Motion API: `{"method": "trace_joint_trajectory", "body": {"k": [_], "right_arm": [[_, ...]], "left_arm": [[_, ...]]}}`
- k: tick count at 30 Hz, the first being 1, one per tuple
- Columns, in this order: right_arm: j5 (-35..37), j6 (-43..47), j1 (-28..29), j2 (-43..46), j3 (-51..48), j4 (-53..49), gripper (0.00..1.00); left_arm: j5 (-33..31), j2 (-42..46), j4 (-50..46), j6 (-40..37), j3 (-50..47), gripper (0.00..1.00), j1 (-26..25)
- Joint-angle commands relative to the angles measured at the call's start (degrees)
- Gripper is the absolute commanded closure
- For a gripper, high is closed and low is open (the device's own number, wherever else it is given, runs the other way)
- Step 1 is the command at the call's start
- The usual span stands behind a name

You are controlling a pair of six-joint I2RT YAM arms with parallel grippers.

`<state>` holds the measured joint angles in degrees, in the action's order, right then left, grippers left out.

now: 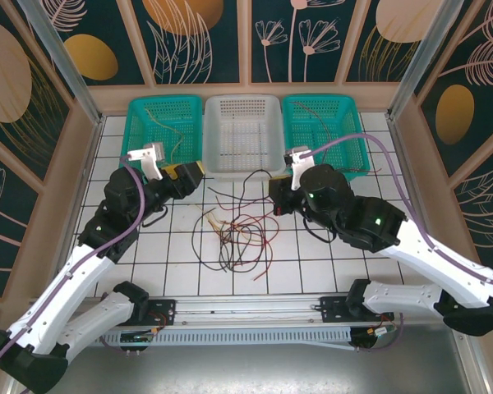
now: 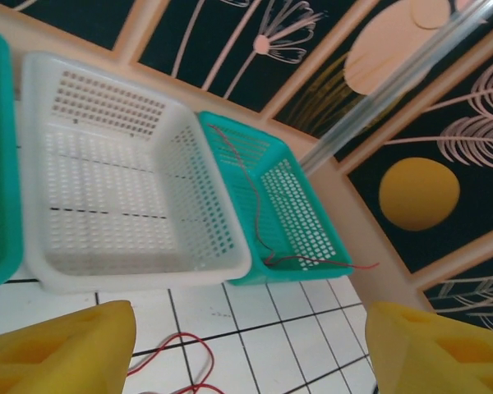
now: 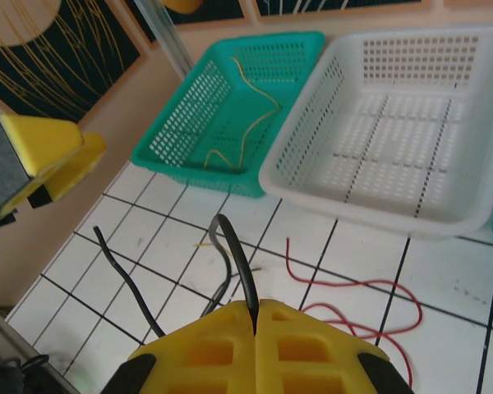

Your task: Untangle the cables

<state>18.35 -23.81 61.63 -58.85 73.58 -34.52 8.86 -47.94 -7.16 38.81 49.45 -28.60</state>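
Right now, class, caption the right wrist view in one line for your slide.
Right gripper shut on a black cable; red cable on the table, yellow cable in the green basket.

1. Your left arm (image 1: 62, 295) and right arm (image 1: 444, 258) both wear white shells with chunky black joint housings.
2. A purple cable (image 1: 107, 246) runs along each one.
3. Left gripper (image 2: 251, 332) and right gripper (image 3: 255, 316) have yellow fingers, with square pockets moulded into the right pair.
4. Little green lights (image 1: 313, 197) glow on the right arm's black joints.
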Motion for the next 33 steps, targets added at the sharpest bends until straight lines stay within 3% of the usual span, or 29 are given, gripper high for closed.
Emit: {"method": "trace_joint_trajectory", "body": {"k": [1,7,14,19,23,26,30,33], "right_arm": [[2.5,2.0,0.5,2.3,0.7,7.3,1.00],[5.2,2.0,0.5,6.3,-0.8,14.2,1.00],[7.5,2.9,0.5,8.6,-0.3,18.7,1.00],[10.2,3.4,0.4,7.3,0.7,19.4,1.00],[12.4,4.1,-0.7,3.3,3.8,17.6,1.00],[10.9,4.9,-5.4,-1.8,10.3,13.2,1.00],[-1.3,1.9,-17.7,-8.2,17.4,9.2,1.00],[-7.3,1.8,-22.7,-12.3,19.8,10.1,1.00]], "left_arm": [[7.6,-0.3,6.2,1.1,-1.2,0.26,0.1],[14.0,0.9,19.4,11.6,-13.0,0.26,-0.1],[14.4,1.5,27.0,18.5,-24.5,0.25,-0.5],[10.3,-0.4,25.1,21.9,-28.0,0.29,-0.6],[3.4,-0.7,15.2,21.9,-27.1,0.33,-0.6],[0.2,-0.4,9.5,20.1,-26.9,0.34,-0.6],[0.6,0.0,5.1,19.3,-26.3,0.35,-0.6],[0.5,0.6,3.9,18.7,-26.0,0.35,-0.6]]}}
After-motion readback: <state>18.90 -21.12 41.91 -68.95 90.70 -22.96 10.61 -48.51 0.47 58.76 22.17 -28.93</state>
